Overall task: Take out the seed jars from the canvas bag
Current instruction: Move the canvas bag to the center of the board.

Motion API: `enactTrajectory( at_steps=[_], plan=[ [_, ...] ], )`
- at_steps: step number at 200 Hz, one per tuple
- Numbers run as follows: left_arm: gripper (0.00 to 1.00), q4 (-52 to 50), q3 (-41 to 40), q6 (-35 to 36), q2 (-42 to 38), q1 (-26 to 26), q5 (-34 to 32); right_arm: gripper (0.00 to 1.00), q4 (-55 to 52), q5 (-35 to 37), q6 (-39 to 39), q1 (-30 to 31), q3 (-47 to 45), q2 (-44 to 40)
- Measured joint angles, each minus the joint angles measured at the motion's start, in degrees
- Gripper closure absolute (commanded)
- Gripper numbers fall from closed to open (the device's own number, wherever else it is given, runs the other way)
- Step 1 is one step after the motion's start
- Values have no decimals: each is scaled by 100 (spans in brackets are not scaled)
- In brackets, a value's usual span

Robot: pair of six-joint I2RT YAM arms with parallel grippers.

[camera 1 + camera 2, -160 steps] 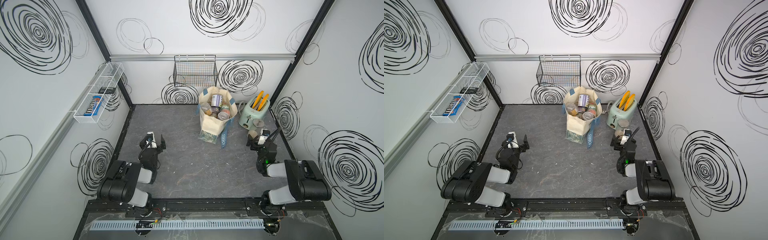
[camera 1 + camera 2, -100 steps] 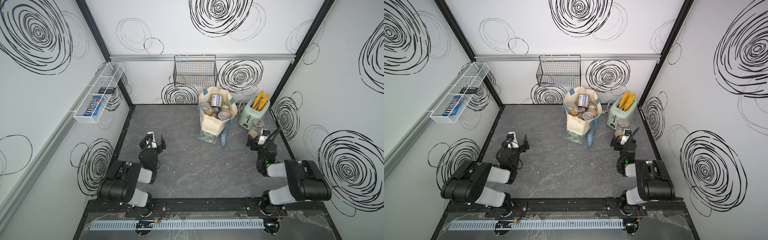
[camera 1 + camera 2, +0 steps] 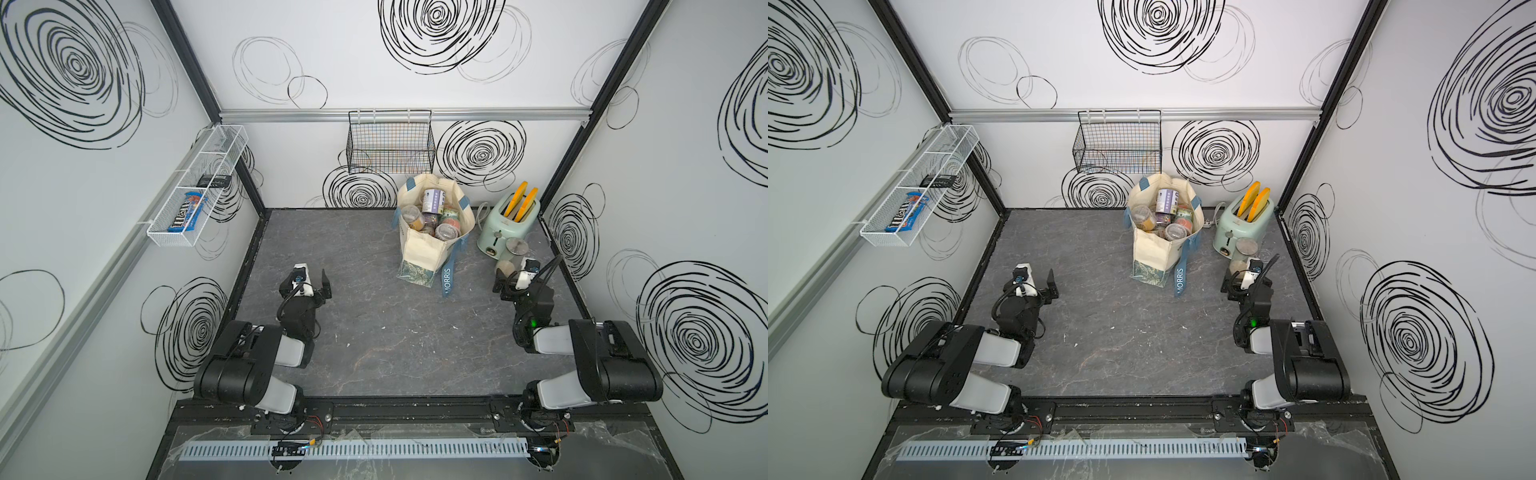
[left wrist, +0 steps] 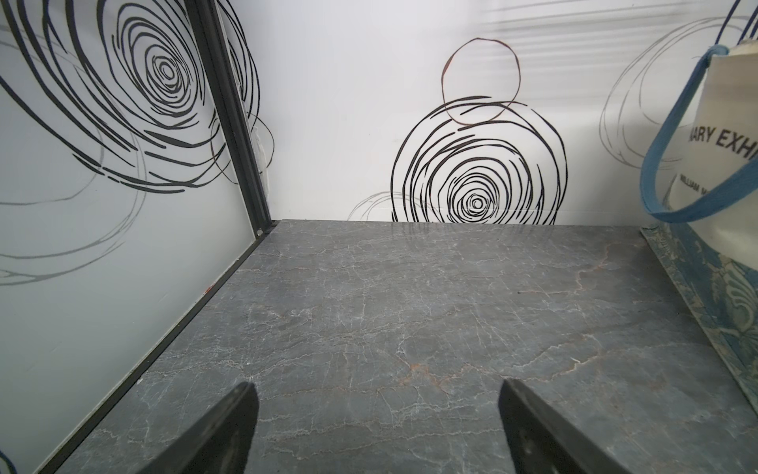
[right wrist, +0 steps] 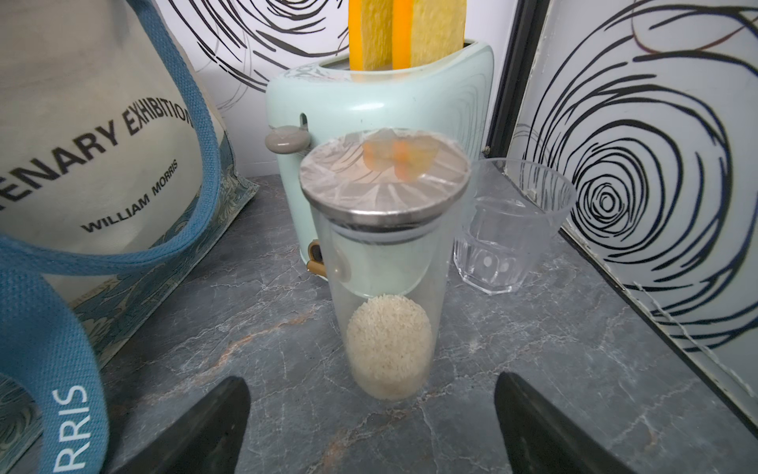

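The canvas bag (image 3: 419,249) (image 3: 1152,249) stands upright at the back of the table, cream with blue handles and a blue strap hanging down its front. Several seed jars (image 3: 432,218) (image 3: 1165,218) fill its open mouth. My left gripper (image 3: 313,279) (image 3: 1038,280) (image 4: 377,394) is open over bare table at the left, well short of the bag (image 4: 730,164). My right gripper (image 3: 509,279) (image 3: 1239,279) (image 5: 371,390) is open at the right, beside the bag (image 5: 82,123), with nothing between its fingers.
A tall clear canister (image 5: 385,287) (image 3: 517,248) with a metal top and pale grains stands just in front of my right gripper. Behind it are a mint toaster (image 3: 507,224) (image 5: 369,102) and a clear cup (image 5: 512,230). A wire basket (image 3: 390,145) and a white shelf (image 3: 195,195) hang on the walls.
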Motion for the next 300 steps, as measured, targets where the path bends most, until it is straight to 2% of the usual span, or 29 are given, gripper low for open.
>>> enactTrajectory(
  at_steps=[118, 132, 151, 176, 200, 219, 232, 253, 274, 300],
  plan=[
    [4, 13, 0, 7, 0, -35, -33, 3, -7, -90, 9, -39, 2, -2],
    [4, 87, -24, 33, 0, -116, -63, 3, -249, -63, 52, -44, 50, -81],
    [4, 258, -146, 116, -15, -199, -20, 3, -835, 13, 146, -59, 186, -483],
    [4, 11, -234, 192, -415, -236, 42, 3, -1690, 127, 409, -72, 365, -1484],
    [4, -979, 133, 188, -1154, -247, 31, 3, -2815, 382, 898, -98, 876, -2256],
    [4, -2308, 997, 68, -1379, -214, -17, 3, -3851, 522, 1408, -269, 1449, -2579],
    [4, -3174, 1589, -85, -1388, -96, 197, 3, -4435, 323, 1617, -496, 1784, -2776],
    [4, -4472, 2173, -190, -1510, 179, 787, 2, -5025, -201, 1545, -680, 2072, -3075],
    [4, -5836, 2647, -109, -1617, 278, 1196, 3, -5589, -448, 1165, -46, 2511, -3095],
    [4, -7451, 3180, 424, -1812, 315, 1720, 2, -6159, -682, 396, 1357, 3342, -2745]
  ],
)
